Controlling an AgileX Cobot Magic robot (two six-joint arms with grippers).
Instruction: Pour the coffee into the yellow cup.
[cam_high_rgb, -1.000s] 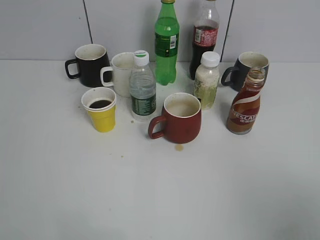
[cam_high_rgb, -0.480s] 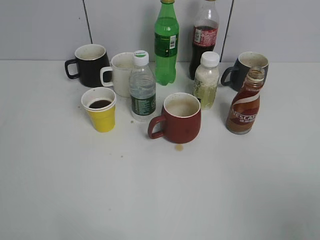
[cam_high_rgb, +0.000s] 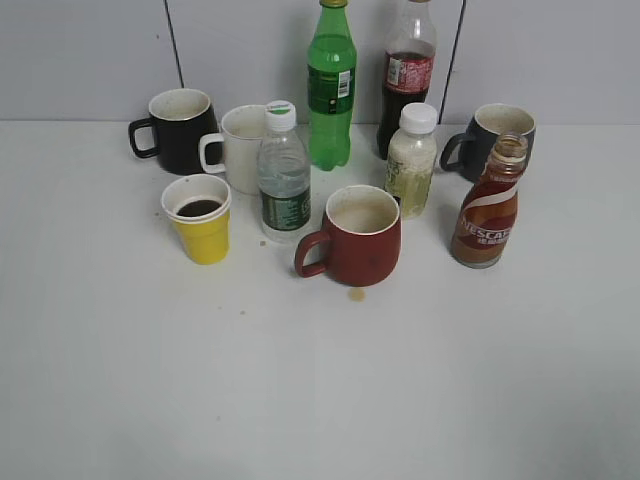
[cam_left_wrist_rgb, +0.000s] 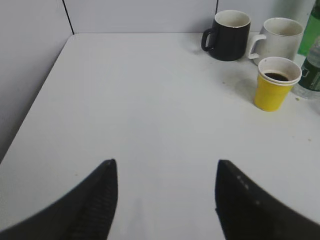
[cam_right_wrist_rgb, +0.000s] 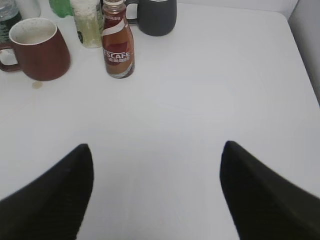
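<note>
The yellow cup (cam_high_rgb: 200, 220) stands at the left of the group and holds dark coffee (cam_high_rgb: 198, 208); it also shows in the left wrist view (cam_left_wrist_rgb: 274, 84). The brown Nescafe bottle (cam_high_rgb: 488, 205) stands upright and uncapped at the right, also in the right wrist view (cam_right_wrist_rgb: 118, 45). My left gripper (cam_left_wrist_rgb: 164, 167) is open and empty over bare table, well short of the cup. My right gripper (cam_right_wrist_rgb: 157, 150) is open and empty, well short of the bottle. Neither gripper shows in the exterior view.
A red mug (cam_high_rgb: 355, 235), a black mug (cam_high_rgb: 178, 128), a white mug (cam_high_rgb: 240, 145) and a dark grey mug (cam_high_rgb: 495, 135) stand around. A water bottle (cam_high_rgb: 283, 175), a green bottle (cam_high_rgb: 331, 85), a cola bottle (cam_high_rgb: 408, 75) and a white-capped bottle (cam_high_rgb: 412, 160) stand among them. A small brown drip (cam_high_rgb: 357, 294) lies before the red mug.
The whole scene has shifted very slightly left in the exterior view; no object has changed place relative to the others.
</note>
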